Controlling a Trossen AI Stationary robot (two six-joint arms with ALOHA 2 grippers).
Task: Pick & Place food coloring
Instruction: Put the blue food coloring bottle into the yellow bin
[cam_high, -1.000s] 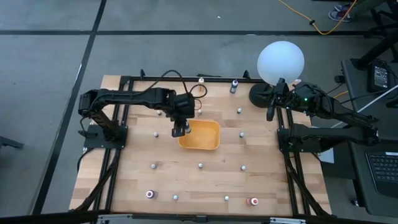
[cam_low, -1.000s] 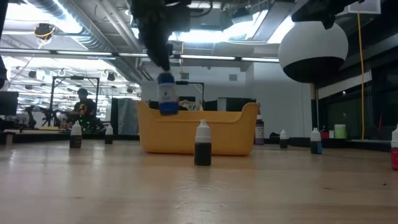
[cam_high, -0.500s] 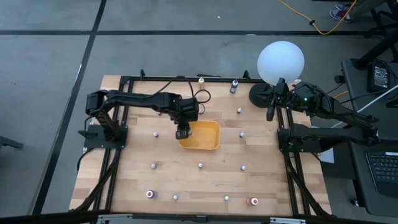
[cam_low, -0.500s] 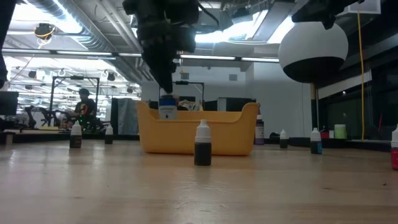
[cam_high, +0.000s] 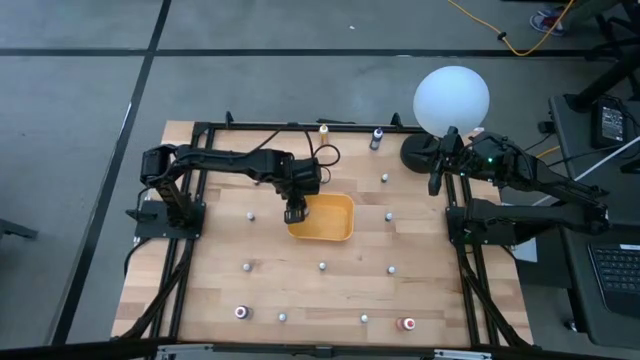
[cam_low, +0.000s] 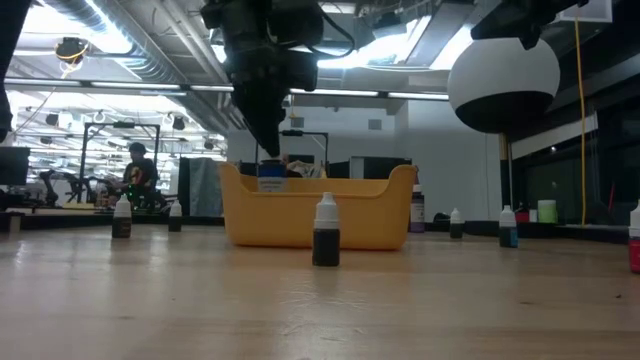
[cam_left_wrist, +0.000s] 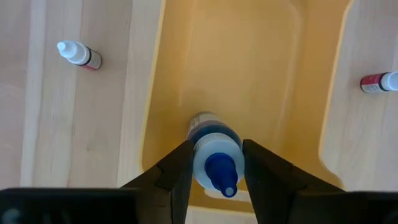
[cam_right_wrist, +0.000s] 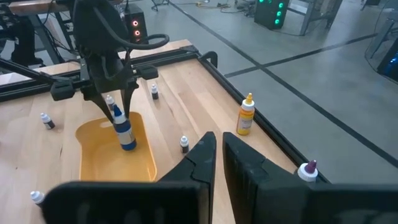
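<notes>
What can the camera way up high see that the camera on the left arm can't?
Only the high view shows the big white lamp, the right tool parked beside it, and bottles dotted all over the table. Only the left wrist view shows the blue bottle up close between the left tool fingers. Both show the yellow tray.

High view: overhead, facing straight down, far enough to take in the whole surface (cam_high: 320, 290) and both arms. Low view: at surface height, facing level across the boards toward the room behind, with the yellow tray (cam_low: 318, 212) in mid-frame. Left wrist view: close, looking down past its own jaws into the same tray (cam_left_wrist: 249, 81). Right wrist view: farther off, looking obliquely across the surface from the 3 o'clock side of the overhead picture. All four views share the tray (cam_right_wrist: 99, 155); its place overhead is near centre (cam_high: 322, 218).
</notes>
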